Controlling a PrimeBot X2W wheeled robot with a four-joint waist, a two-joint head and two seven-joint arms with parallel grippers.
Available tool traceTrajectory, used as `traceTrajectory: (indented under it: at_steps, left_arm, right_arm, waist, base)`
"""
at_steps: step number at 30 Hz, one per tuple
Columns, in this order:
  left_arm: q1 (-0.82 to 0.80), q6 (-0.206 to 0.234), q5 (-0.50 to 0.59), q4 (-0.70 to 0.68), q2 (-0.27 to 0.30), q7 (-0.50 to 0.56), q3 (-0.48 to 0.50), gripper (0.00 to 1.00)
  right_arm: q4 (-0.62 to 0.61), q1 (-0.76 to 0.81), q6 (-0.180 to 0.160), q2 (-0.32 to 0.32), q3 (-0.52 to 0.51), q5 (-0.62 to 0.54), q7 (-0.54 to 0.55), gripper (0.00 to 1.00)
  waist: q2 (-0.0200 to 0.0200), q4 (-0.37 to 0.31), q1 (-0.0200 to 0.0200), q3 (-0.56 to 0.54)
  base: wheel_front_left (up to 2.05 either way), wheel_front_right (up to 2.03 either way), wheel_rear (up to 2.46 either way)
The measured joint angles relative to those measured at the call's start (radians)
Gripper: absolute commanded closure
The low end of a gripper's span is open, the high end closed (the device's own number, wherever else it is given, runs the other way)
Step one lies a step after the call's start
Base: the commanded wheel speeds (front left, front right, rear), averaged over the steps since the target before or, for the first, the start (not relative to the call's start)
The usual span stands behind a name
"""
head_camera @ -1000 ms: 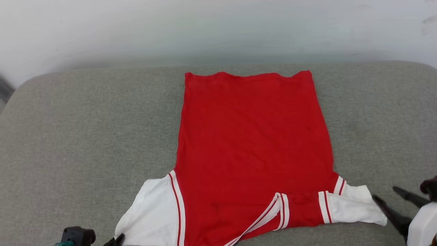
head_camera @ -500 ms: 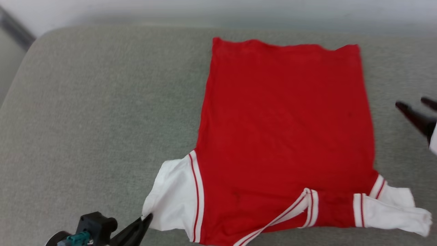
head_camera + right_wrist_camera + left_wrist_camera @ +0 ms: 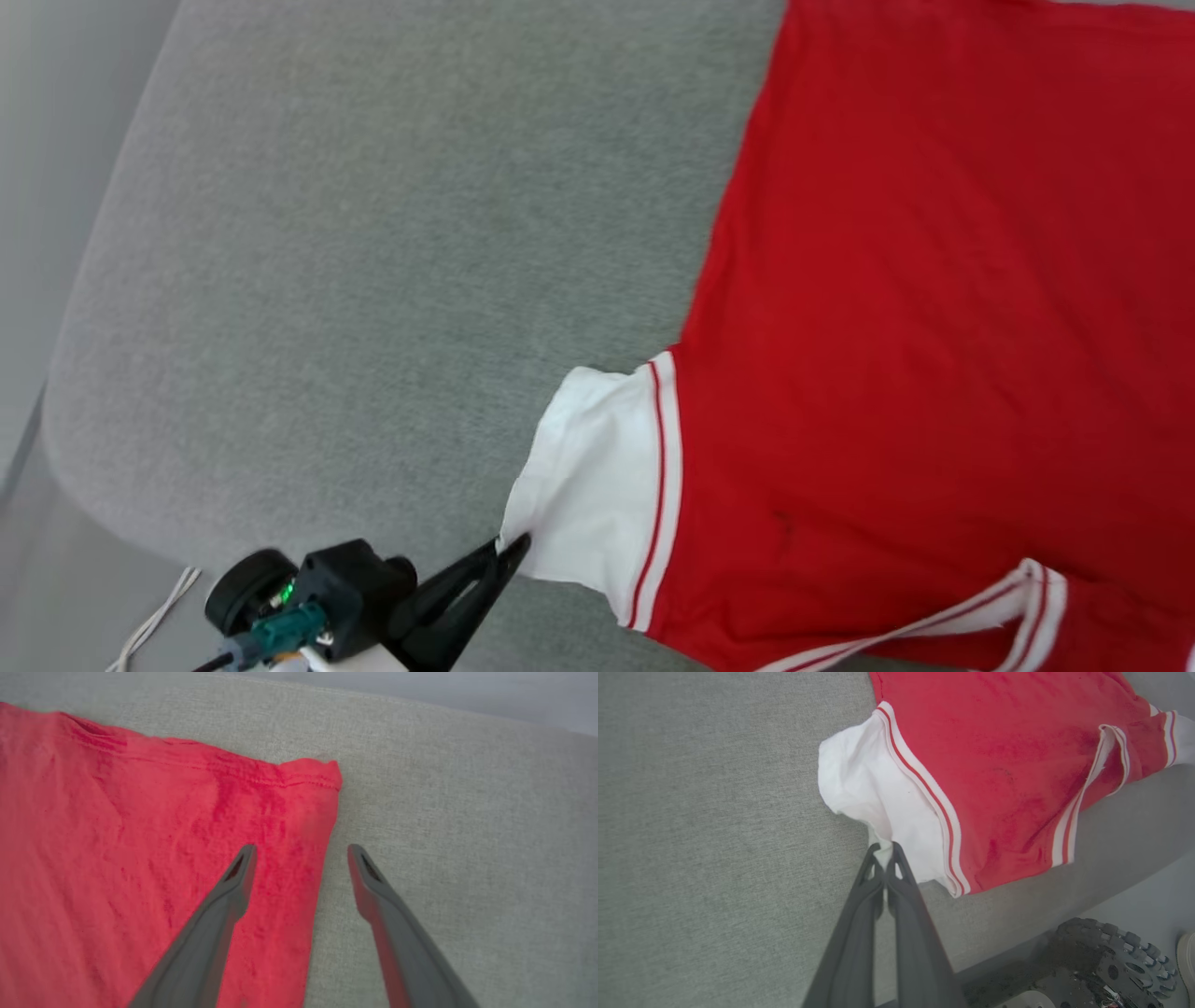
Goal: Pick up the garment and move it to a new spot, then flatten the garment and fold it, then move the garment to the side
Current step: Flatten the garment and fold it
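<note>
The left gripper [image 3: 513, 546], jaws pinched together, clamps a sleeve corner of the red jersey shirt with white short sleeves and striped trim [image 3: 934, 327], its arm reaching in from 7 o'clock in the head view. The shirt lies spread on the grey fabric cushion [image 3: 373, 233], toward 3 o'clock. The right gripper [image 3: 301, 851] stands wide and empty, straddling the shirt's side edge near a hem corner.

steep head view, close wrist views, apparently one common garment [image 3: 934, 280]

Left gripper [image 3: 883, 851] clamped tight on garment [image 3: 999, 765] sleeve edge; right gripper [image 3: 301, 851] spread wide, 2 fingers gripping nothing.
</note>
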Motion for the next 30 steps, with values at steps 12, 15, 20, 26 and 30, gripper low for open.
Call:
traceTrajectory:
  at_steps: [12,15,20,26,30]
  left_arm:
    - [-0.072,-0.026,0.014,0.01,-0.033,-0.016,-0.009,1.0]
    - [-0.081,-0.033,0.014,0.025,-0.045,-0.024,-0.014,1.0]
    - [-0.094,-0.04,0.013,0.053,-0.054,-0.033,-0.017,1.0]
    - [-0.096,-0.033,0.026,0.071,-0.046,-0.044,-0.01,1.0]
    - [-0.093,-0.021,0.024,0.073,-0.037,-0.043,-0.002,1.0]
  right_arm:
    - [0.0,-0.04,0.0,-0.012,-0.088,-0.172,0.087,0.0]
    - [-0.02,-0.039,0.0,-0.012,-0.102,-0.173,0.104,0.54]
    - [-0.045,-0.027,0.0,0.008,-0.111,-0.175,0.118,1.0]
    - [-0.032,0.029,0.0,0.021,-0.121,-0.177,0.096,1.0]
    - [-0.011,0.086,0.0,0.026,-0.118,-0.157,0.078,1.0]
  waist:
    - [0.0,0.136,-0.0002,0.127]
    - [0.0,0.148,-0.0003,0.143]
    - [0.0,0.152,-0.0003,0.146]
    - [0.0,0.132,-0.0002,0.103]
    - [0.0,0.106,-0.0003,0.058]
  base:
    - [0.0,0.0,0.0]
    - [0.0,0.0,0.0]
    - [0.0,0.0,0.0]
    - [0.0,0.0,0.0]
    - [0.0,0.0,0.0]
